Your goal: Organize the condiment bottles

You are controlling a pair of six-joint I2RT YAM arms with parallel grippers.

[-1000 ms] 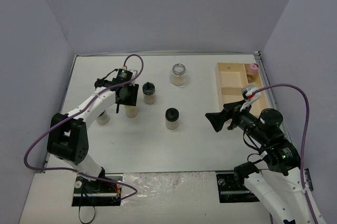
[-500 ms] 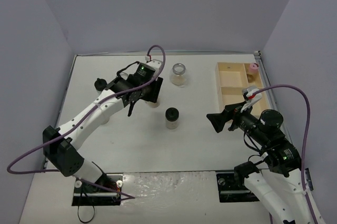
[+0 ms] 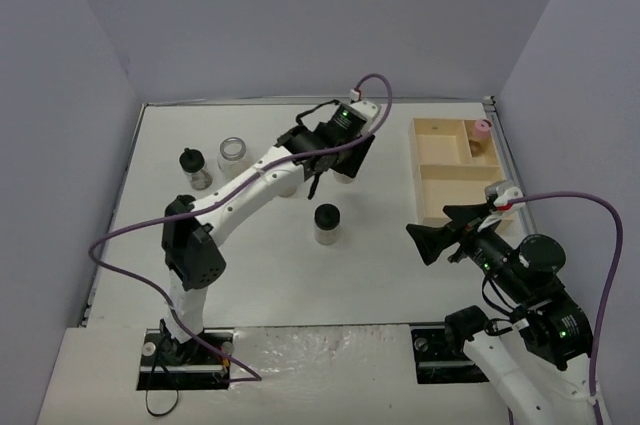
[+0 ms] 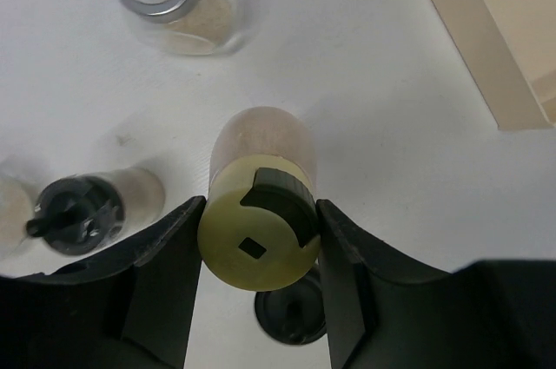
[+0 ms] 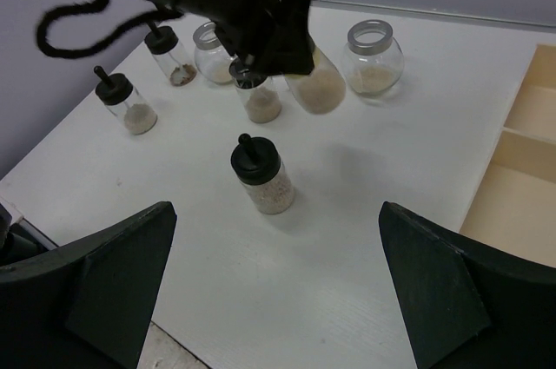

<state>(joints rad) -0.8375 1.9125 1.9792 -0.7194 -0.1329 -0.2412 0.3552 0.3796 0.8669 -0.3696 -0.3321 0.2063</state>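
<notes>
- Yellow-capped clear jar of tan powder (image 4: pixel 261 139): tilted, raised above the table (image 3: pixel 400 275), clamped at its cap by the left gripper (image 4: pixel 258 243).
- Wide silver-rimmed jar (image 5: pixel 373 58): upright, holding pale powder, just beyond the held jar.
- Second silver-rimmed jar (image 3: pixel 232 153): upright, far left.
- Central black-capped jar (image 3: pixel 326 223): upright, apart from the rest.
- Black-capped jar with dark powder (image 3: pixel 190 167): upright, just beside the second silver-rimmed jar.
- Nearer-left black-capped jar (image 5: pixel 115 100) and fourth black-capped jar (image 5: pixel 259 95): both upright.
- Pink-capped jar (image 3: pixel 482 131): upright in the far right compartment of the pale wooden tray (image 3: pixel 440 150).
</notes>
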